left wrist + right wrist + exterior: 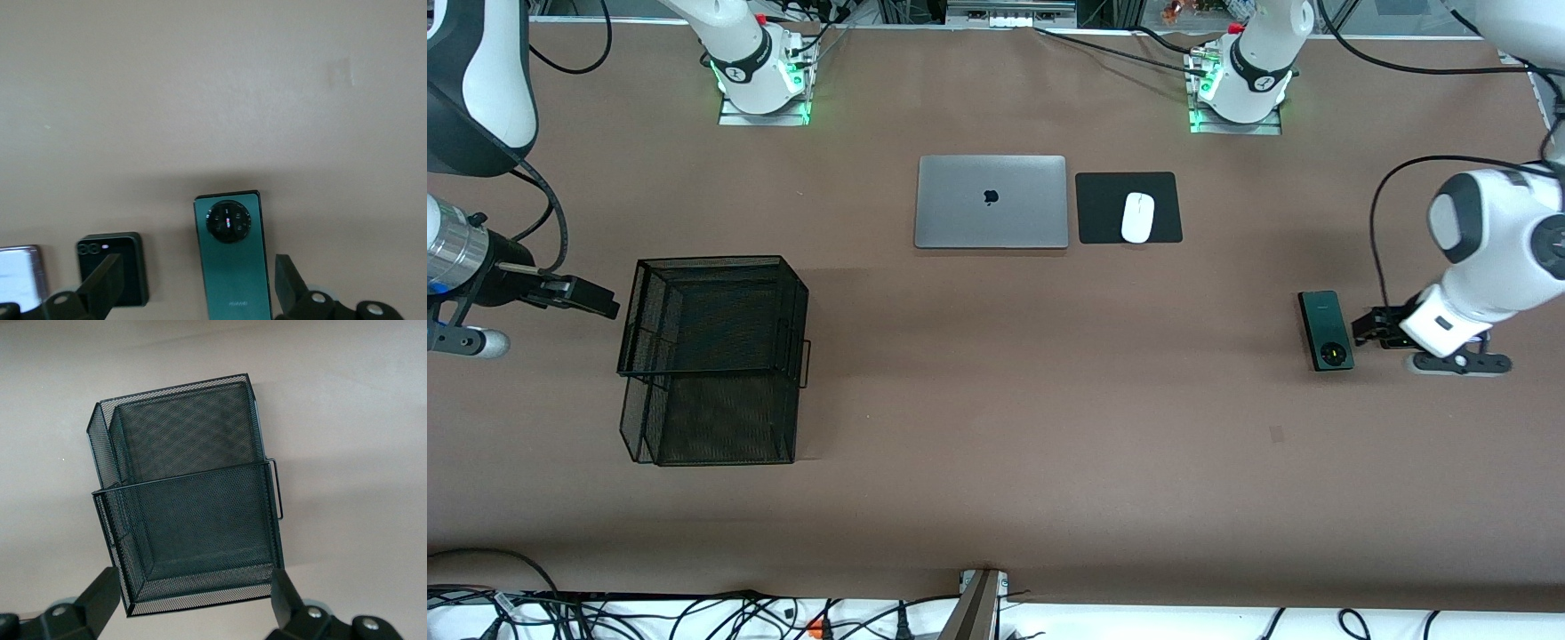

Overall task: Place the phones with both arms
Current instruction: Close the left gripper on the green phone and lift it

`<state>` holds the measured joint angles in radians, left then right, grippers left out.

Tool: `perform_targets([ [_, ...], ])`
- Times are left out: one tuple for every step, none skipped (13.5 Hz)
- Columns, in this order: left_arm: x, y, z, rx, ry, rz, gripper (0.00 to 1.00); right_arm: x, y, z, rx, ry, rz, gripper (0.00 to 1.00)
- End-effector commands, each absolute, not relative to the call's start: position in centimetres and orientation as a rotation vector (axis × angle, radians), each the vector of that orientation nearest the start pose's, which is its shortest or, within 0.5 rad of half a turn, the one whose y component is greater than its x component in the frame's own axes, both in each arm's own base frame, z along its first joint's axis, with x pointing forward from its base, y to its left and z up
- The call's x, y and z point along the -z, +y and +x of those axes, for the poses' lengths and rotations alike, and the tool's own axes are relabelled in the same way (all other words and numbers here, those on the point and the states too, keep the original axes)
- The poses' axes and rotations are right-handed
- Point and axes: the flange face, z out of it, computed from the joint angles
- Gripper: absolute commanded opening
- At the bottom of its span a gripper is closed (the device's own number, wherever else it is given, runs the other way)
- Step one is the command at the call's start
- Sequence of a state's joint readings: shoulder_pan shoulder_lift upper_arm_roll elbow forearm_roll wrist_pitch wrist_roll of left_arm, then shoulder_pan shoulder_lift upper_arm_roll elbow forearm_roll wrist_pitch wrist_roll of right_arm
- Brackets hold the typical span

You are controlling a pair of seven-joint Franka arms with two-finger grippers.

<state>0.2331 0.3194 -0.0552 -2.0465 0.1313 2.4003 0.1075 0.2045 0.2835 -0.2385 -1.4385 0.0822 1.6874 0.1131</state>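
Progress: nothing placed yet, judging from the layout. All three phones lie flat on the tabletop (996, 498) at the left arm's end.

Phones: the green phone (1326, 330) lies flat, camera ring toward the front camera, just beside the left gripper (1371, 327). In the left wrist view the green phone (233, 253) sits between the spread fingers; the black phone (112, 268) lies beside it, and the lilac phone (20, 273) just past that, partly cut by the frame edge. These two are hidden under the arm in the front view.

Left gripper: low over the tabletop beside the green phone, fingers apart, holding nothing.

Right gripper (587, 296): over the tabletop beside the mesh basket (711, 356), at the right arm's end; fingers apart, empty.

Container: the mesh basket (190, 500) is a black wire two-compartment bin. Both compartments show only mesh; no phone inside.

Remaining, by my estimate: grasp each phone, carry it across, and set it in the basket, probably with a transfer between arms.

Closed laptop (991, 201) and mouse (1137, 217) on its pad (1103, 209) lie mid-table, not involved.
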Motion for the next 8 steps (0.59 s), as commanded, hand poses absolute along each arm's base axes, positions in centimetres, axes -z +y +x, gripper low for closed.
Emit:
perform_targets([
  [-25.7,10.1,55.6,0.088,-0.072,-3.072,1.00,-53.4,0.4,64.2,-0.031,0.227,-3.100,1.00],
  [-24.9,9.9,55.0,0.089,-0.084,-3.075,1.00,-53.4,0.5,64.2,-0.031,0.224,-3.102,1.00],
  [-24.4,9.9,54.5,0.076,-0.092,-3.077,1.00,-53.4,0.4,64.2,-0.030,0.226,-3.107,1.00],
  [-24.0,9.9,54.1,0.063,-0.117,-3.079,1.00,-53.3,0.4,64.2,-0.033,0.221,-3.108,1.00],
  [-23.4,9.8,53.6,0.042,-0.130,-3.081,1.00,-53.3,0.3,64.2,-0.032,0.223,-3.109,1.00],
  [-22.9,9.9,53.1,0.054,-0.137,-3.083,1.00,-53.3,0.4,64.2,-0.033,0.221,-3.108,1.00],
  [-21.9,10.2,52.7,0.069,-0.149,-3.086,1.00,-53.3,0.3,64.2,-0.035,0.223,-3.109,1.00],
  [-20.8,10.4,52.3,0.074,-0.156,-3.090,1.00,-53.3,0.4,64.2,-0.035,0.221,-3.108,1.00],
])
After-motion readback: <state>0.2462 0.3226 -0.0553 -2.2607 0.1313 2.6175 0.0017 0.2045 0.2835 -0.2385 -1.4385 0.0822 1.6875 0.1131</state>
